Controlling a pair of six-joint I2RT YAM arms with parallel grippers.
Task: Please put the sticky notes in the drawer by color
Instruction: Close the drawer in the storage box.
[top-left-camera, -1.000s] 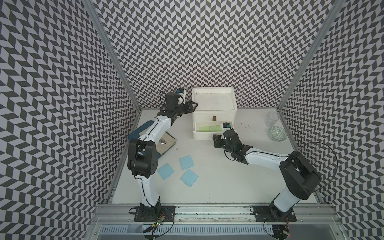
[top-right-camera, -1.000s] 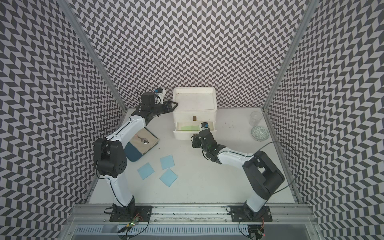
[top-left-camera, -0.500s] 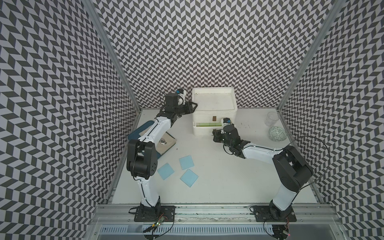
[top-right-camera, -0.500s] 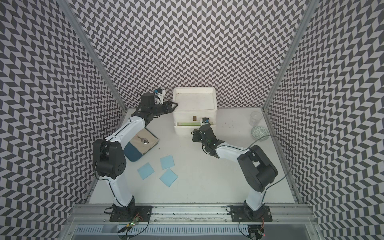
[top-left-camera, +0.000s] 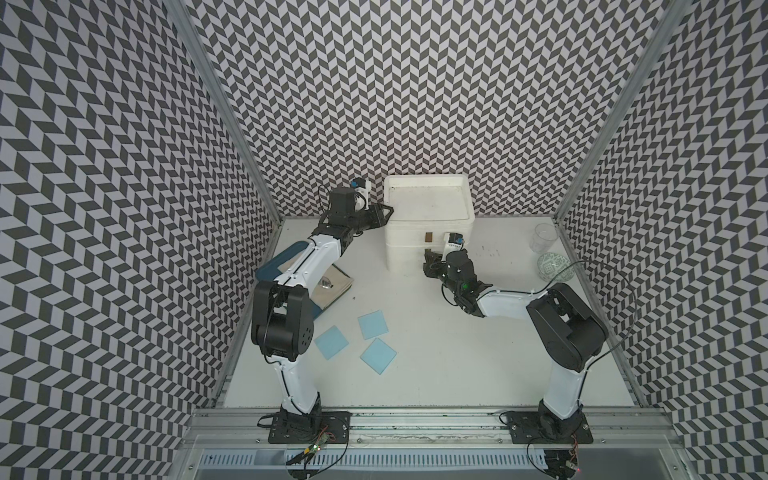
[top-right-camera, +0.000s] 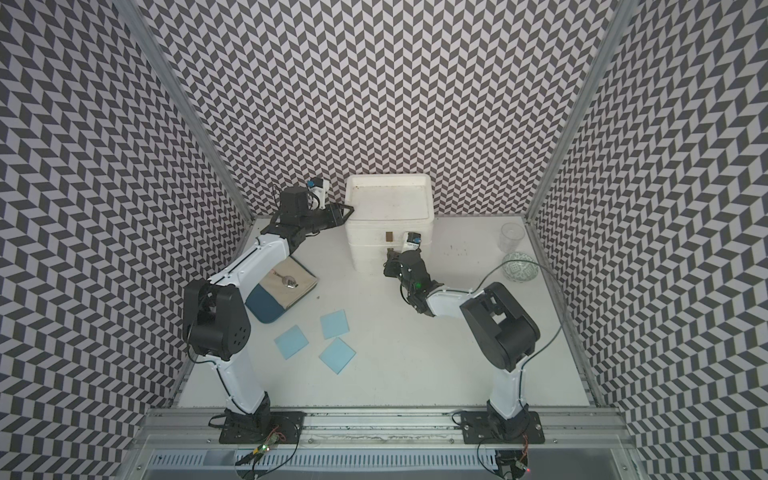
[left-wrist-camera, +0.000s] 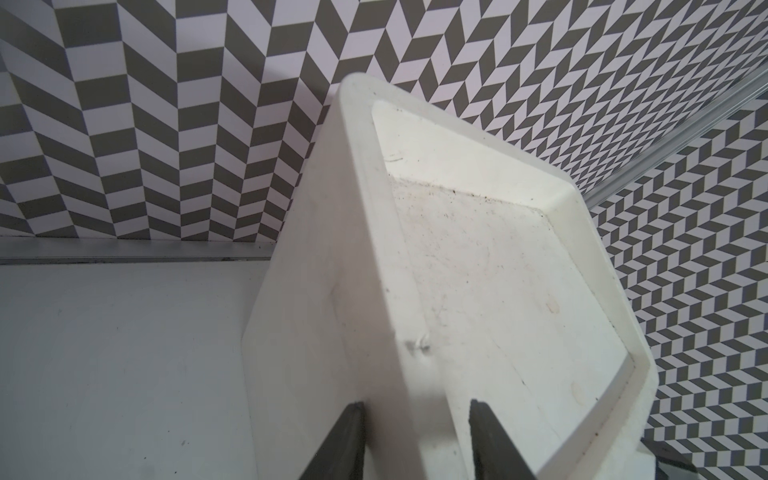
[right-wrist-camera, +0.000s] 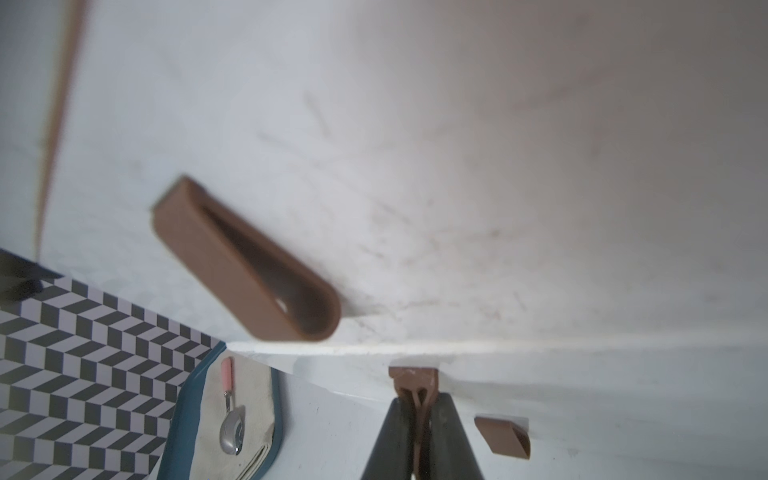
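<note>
You've got a dark blue tray (top-left-camera: 272, 261) by the left wall, with a beige cloth (top-left-camera: 337, 286) and a pink-handled spoon (right-wrist-camera: 232, 422) on it. A clear glass (top-left-camera: 544, 237) and a patterned bowl (top-left-camera: 555, 267) stand by the right wall.

Drawer (top-left-camera: 428, 216) insides: hidden behind shut fronts.
Drawer front, right wrist view: blurred, cropped at top and right.
Right pincer (right-wrist-camera: 420, 405): fingers cut by picture edge, clamped on middle handle (right-wrist-camera: 413, 374); in both top views tips hidden behind right arm (top-left-camera: 457, 270), against the drawer.
Left pincer (left-wrist-camera: 415, 409): only fingertips in frame, straddling the drawer rim; contact unclear.
Tray (top-left-camera: 272, 259) beside the drawer: partly under left arm (top-left-camera: 307, 266).
</note>
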